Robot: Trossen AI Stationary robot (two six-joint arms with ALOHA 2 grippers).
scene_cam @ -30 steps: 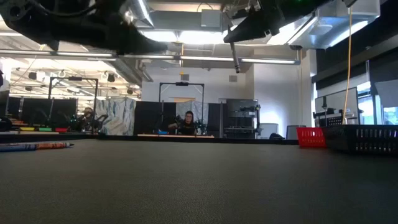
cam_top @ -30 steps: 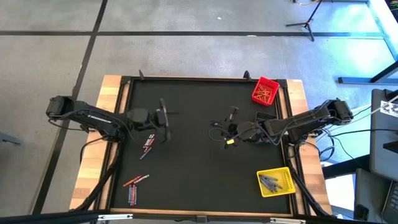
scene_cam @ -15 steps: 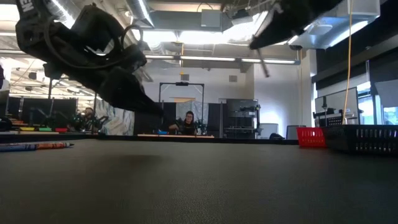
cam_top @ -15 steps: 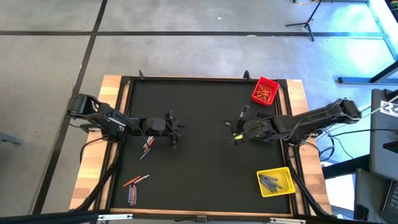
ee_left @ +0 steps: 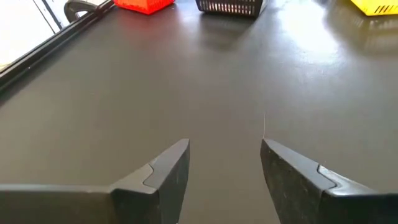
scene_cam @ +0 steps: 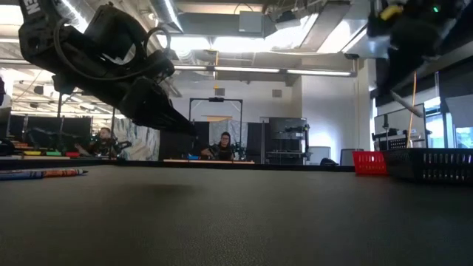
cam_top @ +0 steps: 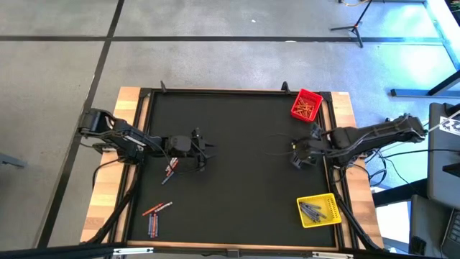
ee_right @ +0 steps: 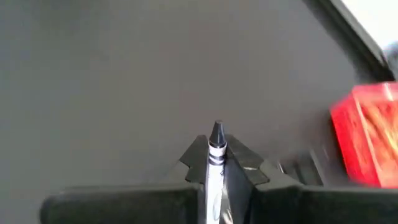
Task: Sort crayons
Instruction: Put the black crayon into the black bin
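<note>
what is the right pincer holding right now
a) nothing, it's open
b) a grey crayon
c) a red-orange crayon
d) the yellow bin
b: the right wrist view shows the right pincer shut on a grey crayon, its dark tip poking out between the fingers, with the red bin off to the side.

Grey crayon (ee_right: 216,155) pinched between right fingers (ee_right: 245,165); loose crayons (cam_top: 159,213) on mat's left.
</note>
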